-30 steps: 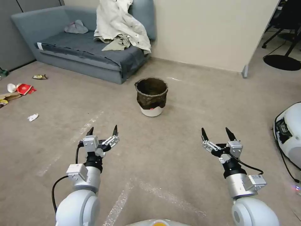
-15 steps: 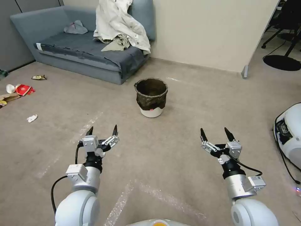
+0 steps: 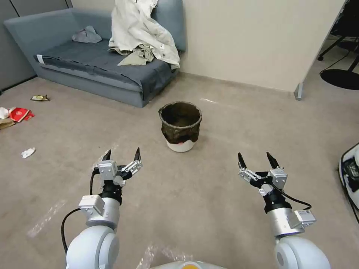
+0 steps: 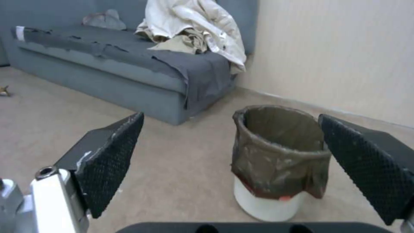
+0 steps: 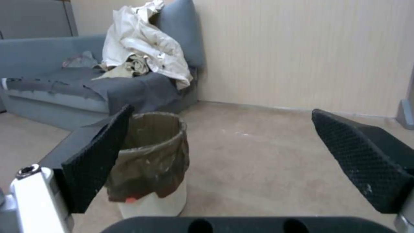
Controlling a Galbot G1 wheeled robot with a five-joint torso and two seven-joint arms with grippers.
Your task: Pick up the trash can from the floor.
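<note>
The trash can [image 3: 180, 126] stands upright on the floor [image 3: 209, 194], just above the centre of the head view, well ahead of both our grippers. It is a small round white bin with a dark brown bag liner folded over its rim and hanging loosely down most of its side; only a band of white shows at the base, with a small red spot on it. It appears empty.

Our left gripper [image 3: 122, 154] hovers at lower left and our right gripper [image 3: 255, 159] at lower right, both wide open and holding nothing, with the can between them but farther off.

We judge the main risk to be the liner: if a finger closes on the slack plastic instead of the rim, the bag could slide off and the can stay down. A light, empty bin could also tip if one finger nudges its wall.

Beyond it, at upper left, a grey sofa [image 3: 93, 71] carries a heap of pale clothing [image 3: 140, 33].
</note>
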